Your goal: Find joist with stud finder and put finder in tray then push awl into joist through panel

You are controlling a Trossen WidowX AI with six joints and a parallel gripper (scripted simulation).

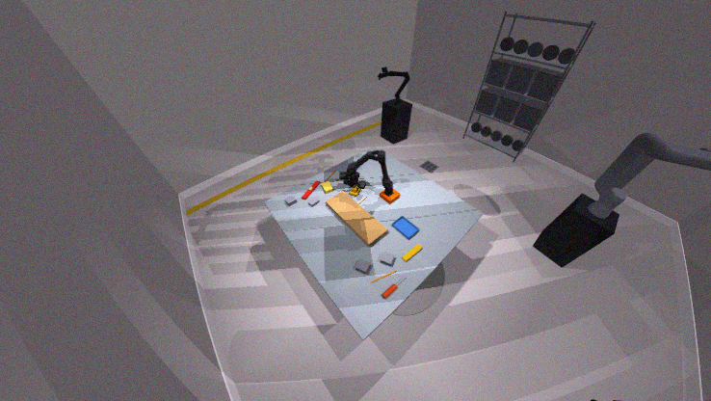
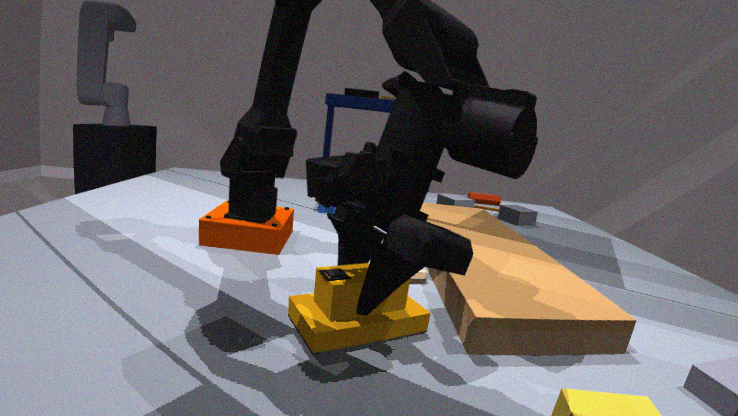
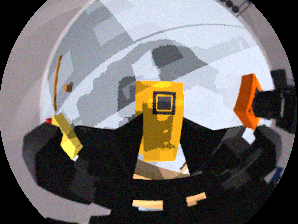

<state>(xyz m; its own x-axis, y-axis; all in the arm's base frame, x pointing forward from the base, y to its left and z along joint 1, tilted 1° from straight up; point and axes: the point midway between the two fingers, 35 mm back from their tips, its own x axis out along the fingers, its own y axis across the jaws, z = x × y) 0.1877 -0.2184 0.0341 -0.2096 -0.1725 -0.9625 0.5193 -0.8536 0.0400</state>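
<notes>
The yellow stud finder (image 1: 355, 192) (image 2: 304, 322) (image 3: 161, 145), with a small dark display on top, is upright on or barely above the table beside the panel's end. My gripper (image 1: 354, 187) (image 2: 357, 287) (image 3: 159, 116) points down at a tilt and is shut on its upper block, one finger on each side. The tan floor panel (image 1: 355, 217) (image 2: 547, 289) lies flat; no joist is visible. The blue tray (image 1: 406, 227) lies beyond the panel, mostly hidden in the exterior view. The awl (image 1: 389, 291), with a red-orange handle and thin shaft, lies near the table's far corner from my base.
My orange base (image 1: 389, 195) (image 2: 245, 232) stands near the stud finder. A pale yellow block (image 1: 327, 187) (image 2: 604, 404) (image 3: 68, 140) and a red bar (image 1: 311, 189) lie on the other side. Grey blocks (image 1: 363, 266), a yellow bar (image 1: 411, 253) and an orange stick (image 1: 383, 277) lie near the awl.
</notes>
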